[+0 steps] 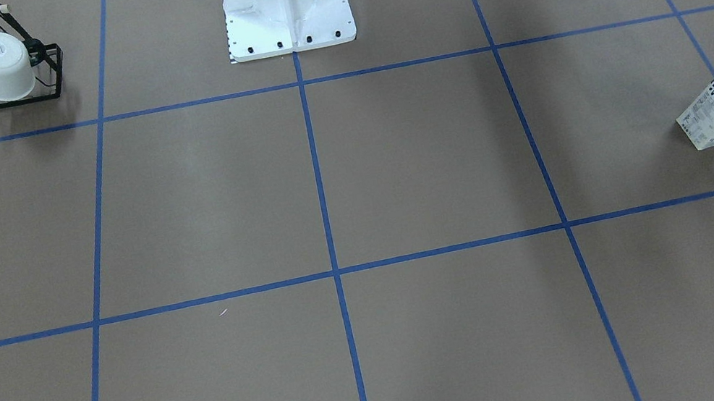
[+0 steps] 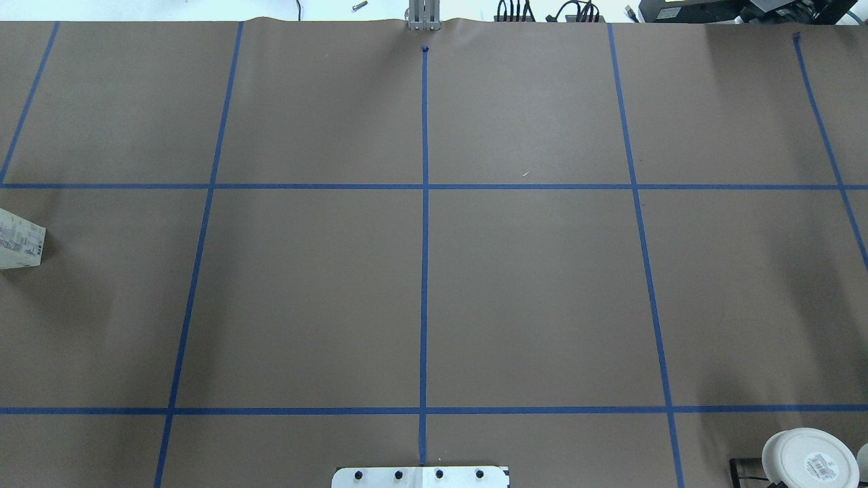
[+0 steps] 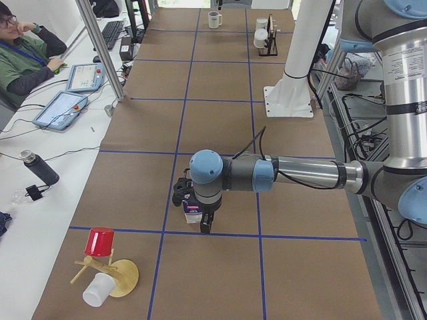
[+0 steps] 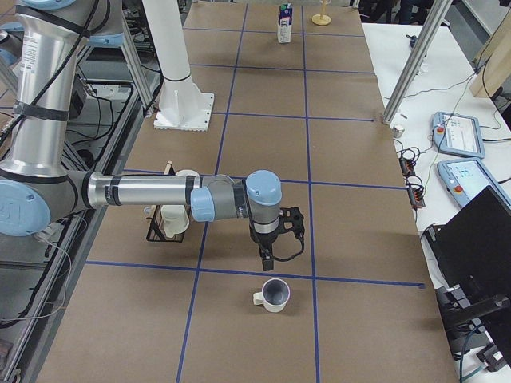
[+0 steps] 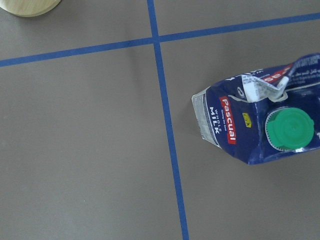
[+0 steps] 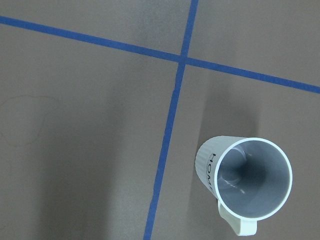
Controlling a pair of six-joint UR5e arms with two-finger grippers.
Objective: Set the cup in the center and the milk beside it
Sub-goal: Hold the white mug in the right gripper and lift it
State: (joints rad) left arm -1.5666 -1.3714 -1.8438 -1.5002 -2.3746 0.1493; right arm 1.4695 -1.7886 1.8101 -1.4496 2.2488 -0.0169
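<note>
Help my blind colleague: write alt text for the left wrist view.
A dark blue Pascual milk carton with a green cap stands on the brown surface, right of a blue tape line. The edge of a tan round object shows top left.

We're looking down on the surface (image 1: 430, 158): matt brown paper, with thin blue tape lines (image 1: 315, 164) lying flat and a touch shinier. Here's the milk (image 5: 240, 125), glossy printed carton board, creased at the top seam, with a ridged green plastic cap (image 5: 289, 129). And the cup (image 6: 245, 185) is smooth white, its outer wall fluted, with a soft sheen inside. The rack (image 1: 49, 97) is thin black wire under a pale wooden rail. The left arm (image 3: 307, 175) shows brushed silver metal.
</note>
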